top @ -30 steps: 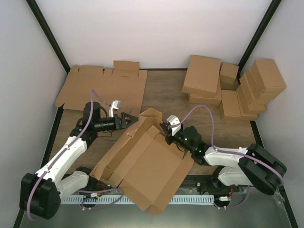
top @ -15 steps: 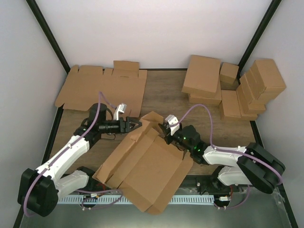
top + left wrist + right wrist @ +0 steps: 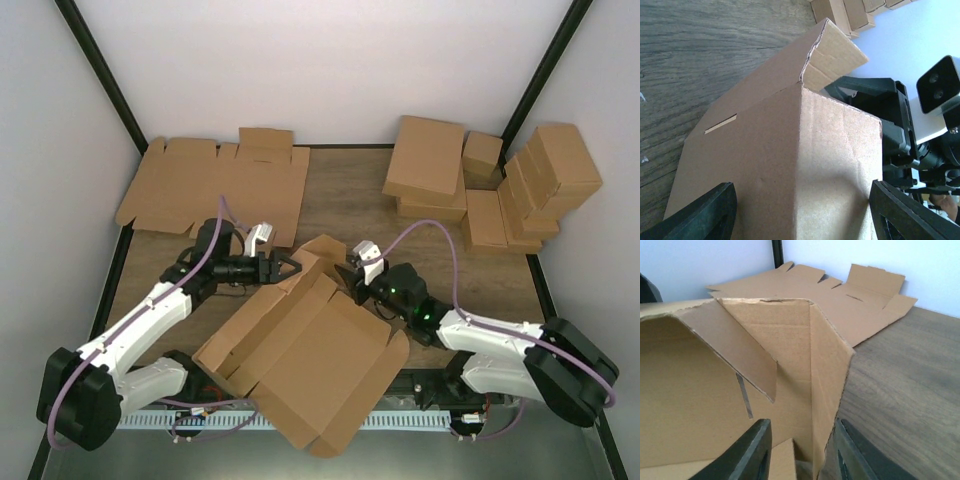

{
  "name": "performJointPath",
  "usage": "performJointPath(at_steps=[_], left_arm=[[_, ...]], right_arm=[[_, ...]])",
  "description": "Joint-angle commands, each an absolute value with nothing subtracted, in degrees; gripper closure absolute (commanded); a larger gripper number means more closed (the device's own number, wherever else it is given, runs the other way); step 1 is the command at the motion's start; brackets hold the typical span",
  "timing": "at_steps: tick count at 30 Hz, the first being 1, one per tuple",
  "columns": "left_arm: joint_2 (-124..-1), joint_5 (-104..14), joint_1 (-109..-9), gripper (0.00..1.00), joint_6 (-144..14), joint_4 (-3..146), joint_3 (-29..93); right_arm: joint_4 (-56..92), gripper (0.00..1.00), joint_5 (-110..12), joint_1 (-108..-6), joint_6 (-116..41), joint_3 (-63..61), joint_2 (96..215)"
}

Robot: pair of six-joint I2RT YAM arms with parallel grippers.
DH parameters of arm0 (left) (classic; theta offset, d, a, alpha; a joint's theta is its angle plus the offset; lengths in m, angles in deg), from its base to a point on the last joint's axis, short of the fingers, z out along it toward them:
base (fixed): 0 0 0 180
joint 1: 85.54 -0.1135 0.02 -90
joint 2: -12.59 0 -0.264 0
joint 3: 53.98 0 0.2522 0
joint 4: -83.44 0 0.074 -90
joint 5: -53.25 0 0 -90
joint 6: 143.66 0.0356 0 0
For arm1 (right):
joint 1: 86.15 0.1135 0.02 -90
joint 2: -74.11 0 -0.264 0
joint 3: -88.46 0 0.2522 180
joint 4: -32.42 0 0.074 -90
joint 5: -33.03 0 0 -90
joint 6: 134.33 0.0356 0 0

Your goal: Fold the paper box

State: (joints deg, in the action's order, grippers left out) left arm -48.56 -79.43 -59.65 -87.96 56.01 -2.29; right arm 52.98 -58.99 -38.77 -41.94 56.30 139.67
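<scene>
The left gripper point(image 3: 288, 266) has its jaws spread wide around the raised far corner of the paper box point(image 3: 310, 360) — cardboard fills the gap between them. The right gripper point(image 3: 347, 272), facing it, is only partly open, with an upright wall's edge between its fingers point(image 3: 752, 450). The box (half folded, flaps splayed) sits at the near edge of the table point(image 3: 350, 205) between the arms — flat blanks point(image 3: 215, 185) lie at the far left.
</scene>
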Motion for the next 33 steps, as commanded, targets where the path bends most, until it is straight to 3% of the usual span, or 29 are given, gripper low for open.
performJointPath(at_steps=[1, 4, 15, 21, 27, 33], left_arm=[[-49.1, -78.4, -59.0, 0.25, -86.2, 55.0, -0.6], [-49.3, -78.1, -58.7, 0.25, -86.0, 54.9, -0.3], [-51.1, -77.5, -57.8, 0.25, -86.1, 55.7, 1.2], [-51.7, -77.0, -56.9, 0.25, -86.1, 55.9, 1.9], [-51.8, -76.6, -56.3, 0.24, -86.1, 56.2, 2.7], [-52.2, -76.2, -55.9, 0.24, -85.0, 55.5, 3.9]], right_arm=[[43.7, 0.55, -62.0, -39.0, -36.3, 54.1, 134.6], [36.5, 0.44, -62.5, -39.1, -31.3, 53.3, 130.7], [10.0, 0.26, -60.6, -39.0, -17.8, 47.8, 120.5], [3.8, 0.48, -49.3, -39.0, -7.5, 48.0, 117.9], [11.9, 0.71, -42.6, -39.0, 0.5, 55.9, 117.1], [19.9, 0.87, -44.0, -39.0, 3.9, 58.0, 125.8]])
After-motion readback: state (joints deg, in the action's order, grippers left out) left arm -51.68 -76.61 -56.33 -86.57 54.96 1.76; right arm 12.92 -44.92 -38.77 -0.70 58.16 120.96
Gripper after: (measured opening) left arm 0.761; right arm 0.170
